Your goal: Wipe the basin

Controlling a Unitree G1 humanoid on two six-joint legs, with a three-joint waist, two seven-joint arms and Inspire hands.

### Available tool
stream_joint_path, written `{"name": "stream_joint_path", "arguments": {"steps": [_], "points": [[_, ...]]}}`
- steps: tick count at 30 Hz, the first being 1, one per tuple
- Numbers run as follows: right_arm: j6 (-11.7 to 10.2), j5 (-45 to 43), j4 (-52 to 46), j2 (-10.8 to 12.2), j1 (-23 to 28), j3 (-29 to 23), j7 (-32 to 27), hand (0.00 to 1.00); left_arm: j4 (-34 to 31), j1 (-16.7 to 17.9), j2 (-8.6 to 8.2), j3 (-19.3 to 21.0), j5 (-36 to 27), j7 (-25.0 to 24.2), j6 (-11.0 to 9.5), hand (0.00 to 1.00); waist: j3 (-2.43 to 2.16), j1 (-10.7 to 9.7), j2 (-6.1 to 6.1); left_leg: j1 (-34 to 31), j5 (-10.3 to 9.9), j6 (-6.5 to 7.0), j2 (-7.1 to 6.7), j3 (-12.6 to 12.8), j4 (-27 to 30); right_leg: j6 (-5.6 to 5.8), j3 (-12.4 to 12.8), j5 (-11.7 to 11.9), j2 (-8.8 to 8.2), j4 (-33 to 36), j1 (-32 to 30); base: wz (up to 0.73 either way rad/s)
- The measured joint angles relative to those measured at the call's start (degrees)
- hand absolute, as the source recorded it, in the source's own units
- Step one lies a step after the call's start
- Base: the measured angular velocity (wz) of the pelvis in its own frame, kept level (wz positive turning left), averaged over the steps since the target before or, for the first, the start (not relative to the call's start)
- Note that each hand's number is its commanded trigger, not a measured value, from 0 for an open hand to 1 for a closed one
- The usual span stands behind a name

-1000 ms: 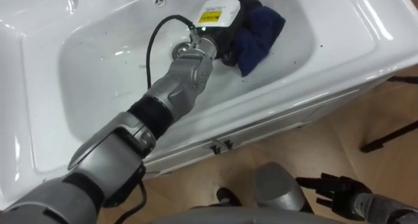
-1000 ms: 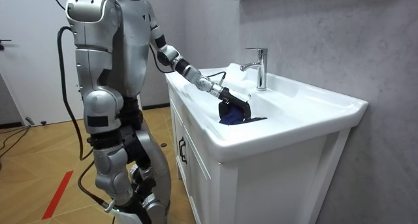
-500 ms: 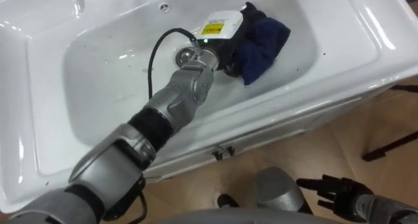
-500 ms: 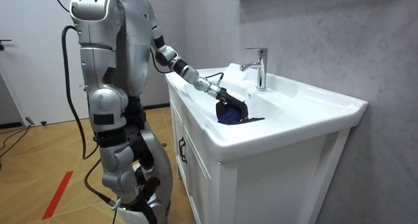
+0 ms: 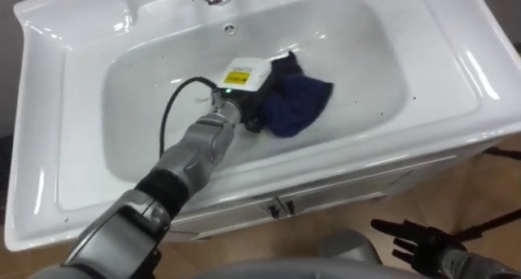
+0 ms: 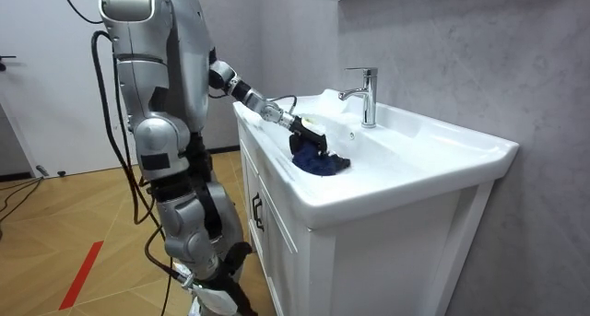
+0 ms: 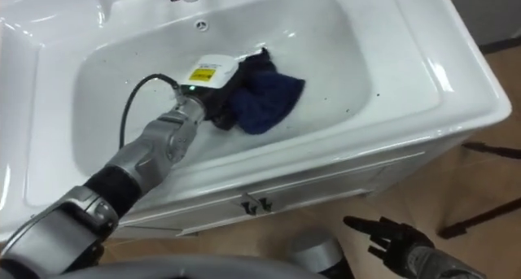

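Basin [image 5: 98, 149], white, atop a cabinet [image 5: 342, 189], has a bunched dark blue cloth [image 5: 297, 108] near its middle under the left hand [image 5: 252, 100]; how that hand holds it cannot be told. The right hand [image 5: 419, 242] hangs low right, fingers spread. Bunched so, the cloth may slip free or skip the dark specks [image 5: 412, 99] at right.

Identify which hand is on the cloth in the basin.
The left hand, on the cloth in the basin; the right hand hangs open, outside the basin.
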Motion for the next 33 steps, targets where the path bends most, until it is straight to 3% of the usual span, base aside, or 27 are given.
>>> {"name": "stream_joint_path", "arguments": {"steps": [3, 6, 8, 16, 19, 21, 25, 30, 33], "points": [[-0.03, -0.7, 0.04, -0.53, 0.94, -2.05, -0.08, 0.0, -0.07, 2.28, 4.54, 4.12, 4.1, -0.43, 1.38, 1.0, -0.43, 1.25, 0.62, 0.04, 0.13, -0.22, 0.18, -0.12, 0.04, -0.17, -0.19, 0.16, 0.1, 0.0, 0.03, 0.01], [0.02, -3.11, 0.46, -1.23, 0.9, -2.22, -0.18, 0.0, -0.12, 3.02, 7.8, 5.24, 7.6, -0.5, 2.08, 1.0, -0.48, 2.39, 1.63, 0.25, 0.24, -0.39, 0.2, -0.23, -0.01, -0.2, -0.37, 0.19, 0.04, 0.24, 0.21, 0.02], [0.13, -4.51, 0.45, -1.22, 0.98, -2.63, -0.11, 0.0, -0.8, 3.38, 9.07, 5.25, 9.89, -0.52, 2.11, 1.0, -0.5, 2.71, 2.04, 0.22, 0.33, -0.52, 0.33, -0.33, -0.11, -0.29, -0.33, 0.31, 0.19, 0.25, 0.07, -0.02], [0.64, -6.54, 0.31, -1.23, 2.59, -6.54, -0.77, 0.0, -0.84, 5.37, 10.06, 8.99, 12.82, 0.12, 2.21, 1.0, -0.7, 4.23, 2.29, -0.19, 0.87, -1.42, 1.16, 0.14, 0.12, -1.51, 1.59, 1.23, 1.67, 0.07, -0.95, -0.16], [0.68, -6.88, 0.1, -1.43, 3.28, -6.5, -1.68, 0.0, -0.67, 6.92, 11.08, 9.92, 12.8, 1.52, 2.21, 1.0, -0.74, 5.96, 2.28, 0.6, 1.34, -2.18, 1.57, -0.2, -0.02, -2.21, 2.3, 1.54, 2.19, 0.04, -0.76, -0.27], [1.29, -7.92, 0.09, -1.64, 3.48, -6.51, -2.26, 0.0, -0.66, 7.74, 11.51, 10.85, 12.73, 1.72, 2.26, 1.0, -0.88, 6.02, 2.41, 0.7, 1.6, -2.59, 1.76, -1.93, -0.03, -2.75, 2.24, 1.61, 2.55, -0.03, -0.57, -0.04], [1.37, -7.86, 0.11, -1.68, 3.77, -6.46, -2.84, 0.0, -0.6, 8.47, 11.63, 10.84, 12.76, 1.72, 3.21, 1.0, -0.99, 5.74, 2.44, 0.73, 1.84, -3.01, 2.3, -3.09, 0.09, -3.45, 1.55, 1.97, 3.15, -0.94, 0.16, 0.05], [0.95, -8.45, 0.11, -1.7, 3.24, -6.43, -2.94, 0.0, -1.5, 9.56, 11.61, 10.8, 15.16, 2.67, 3.58, 1.0, -0.98, 5.7, 2.38, 0.71, 2.25, -3.66, 2.55, -3.21, 0.01, -3.97, 1.18, 1.89, 3.37, -0.81, 0.15, 0.04], [0.34, -8.26, 0.34, -1.58, 3.2, -6.16, -2.93, 0.0, -1.42, 9.63, 11.28, 10.27, 15.15, 2.63, 4.84, 1.0, -0.84, 5.21, 2.21, 1.69, 2.46, -3.99, 2.51, -3.33, -1.12, -4.11, 1.17, 1.83, 3.47, -0.9, 0.71, 0.0]]}}
